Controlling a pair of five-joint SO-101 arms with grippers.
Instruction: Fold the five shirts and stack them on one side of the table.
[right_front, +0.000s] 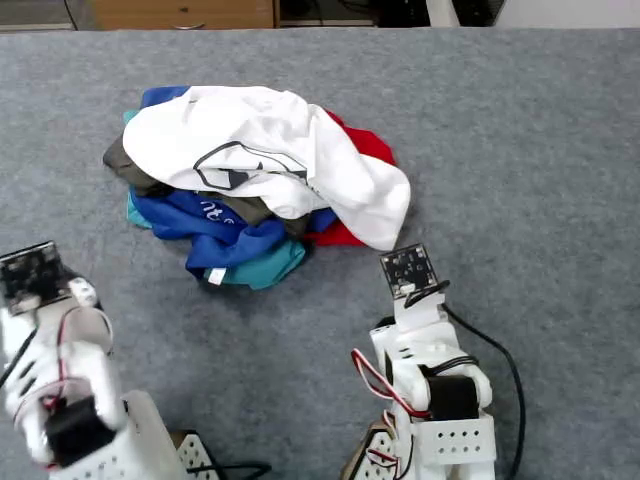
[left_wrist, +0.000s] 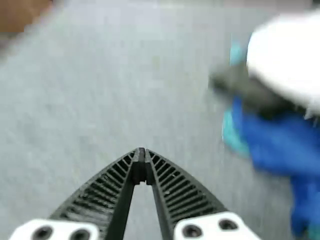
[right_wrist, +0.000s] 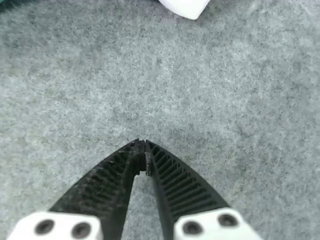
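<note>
Jaws: both pairs pressed together, holding nothing, over bare bench (right_front: 540, 150).
Shirt pile (right_front: 255, 180): heaped mid-bench, unfolded, long axis left-right; white shirt (right_front: 250, 140) on top.
Direction: ahead and leftward of right arm (right_front: 430, 390); ahead and rightward of left arm (right_front: 60, 390).
Nearer: right arm, white hem close.
Room: open bench all round.

A wooden cabinet (right_front: 185, 13) stands beyond the far edge of the grey felt (right_front: 520, 150).

White print (blue shirt (right_front: 228, 236)) probably illegible.
</note>
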